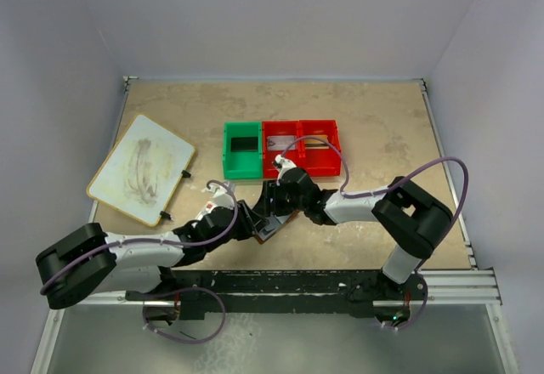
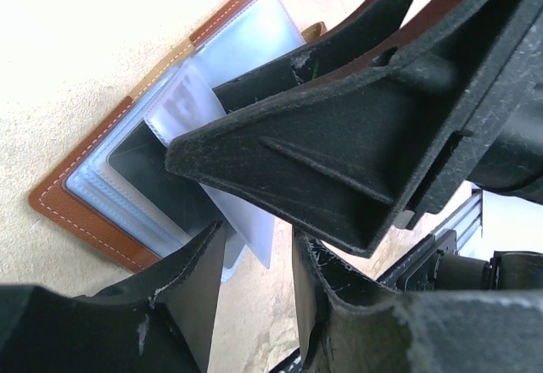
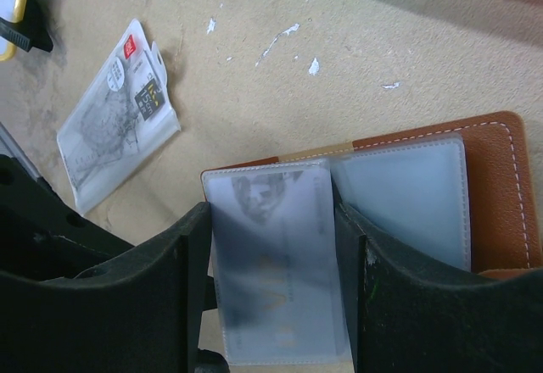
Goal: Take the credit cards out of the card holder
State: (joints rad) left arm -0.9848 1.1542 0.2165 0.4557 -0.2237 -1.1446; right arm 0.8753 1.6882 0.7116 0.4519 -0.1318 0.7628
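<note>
Left gripper (image 2: 259, 250) spread; right gripper (image 3: 273, 220) straddles a clear pocket (image 3: 271, 288), grip undeterminable. Card holder (image 3: 499, 195) lies open, near-centre on beige table (image 1: 382, 136); pale walls (image 1: 280, 17). Right wrist alone shows printed plastic sleeve (image 3: 114, 119).

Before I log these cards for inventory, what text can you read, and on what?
Loose white card in clear sleeve: red and black labels, the black one reads about "YESSS", other print too small to read.
Pale card in a clear pocket of the brown leather card holder: faint lettering, too blurred.
So only the "YESSS" lettering is legible.
</note>
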